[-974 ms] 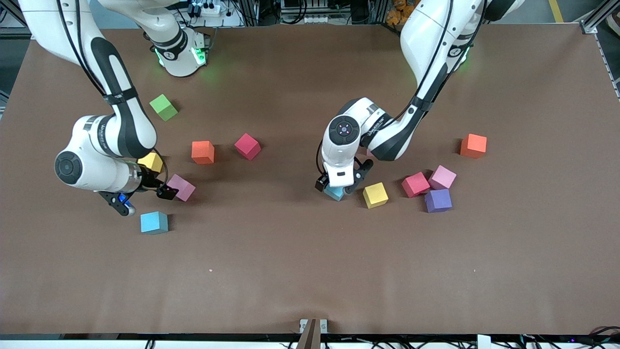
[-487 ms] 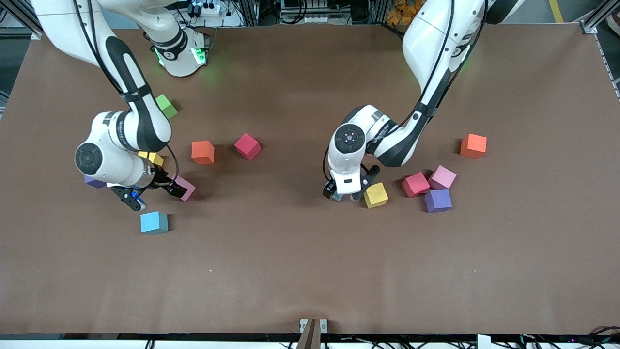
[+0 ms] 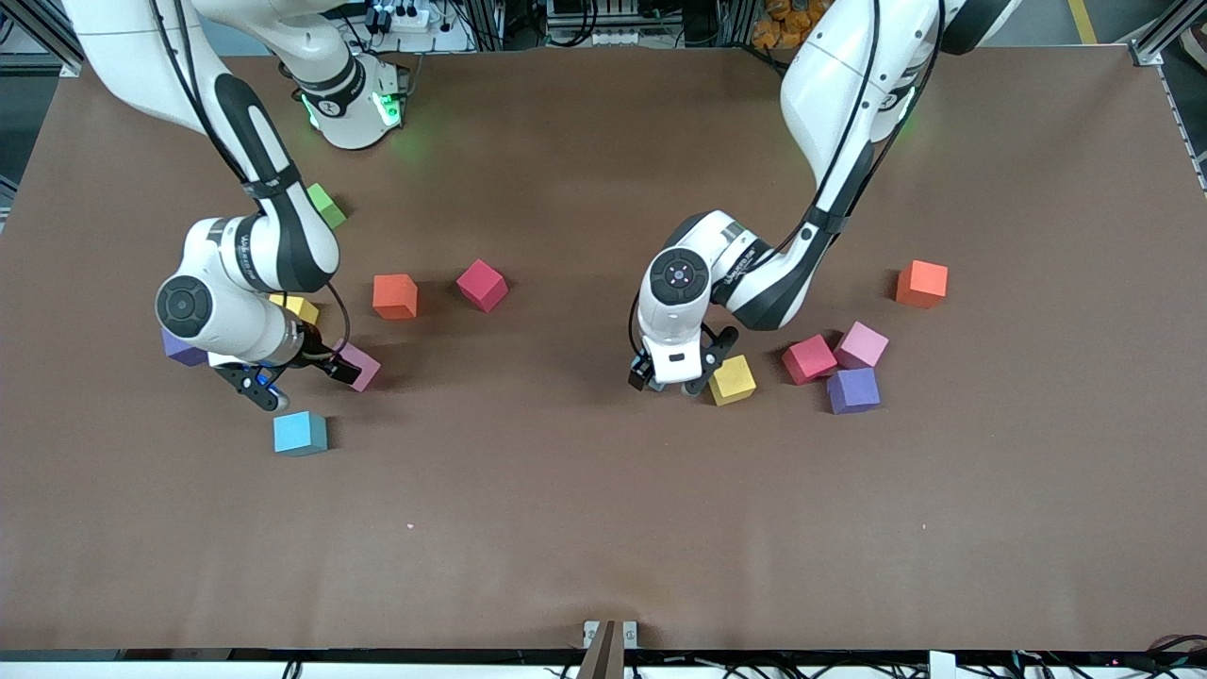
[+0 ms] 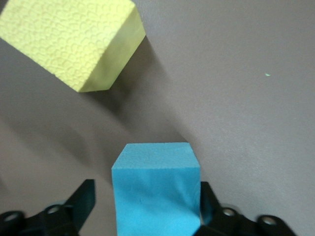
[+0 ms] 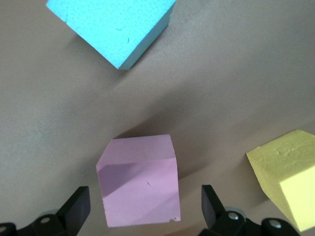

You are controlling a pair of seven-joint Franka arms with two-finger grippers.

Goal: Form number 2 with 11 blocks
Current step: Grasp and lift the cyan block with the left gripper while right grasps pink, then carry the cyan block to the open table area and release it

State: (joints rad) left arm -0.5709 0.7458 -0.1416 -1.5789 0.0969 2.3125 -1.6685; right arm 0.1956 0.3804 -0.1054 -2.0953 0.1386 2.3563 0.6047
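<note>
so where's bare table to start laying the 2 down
The widest bare stretch is the table nearer the front camera than the blue cube and yellow cube. Bare too between the red cube and the left hand. Crowded around the purple cube and the right hand.

Your left arm's black two-finger gripper (image 3: pixel 669 382) hangs low, mid-frame in the front view, wrist pointing straight down, fingers apart. Your right arm's black two-finger gripper (image 3: pixel 306 387) hangs low too, elbow bent, fingers spread wide.
</note>
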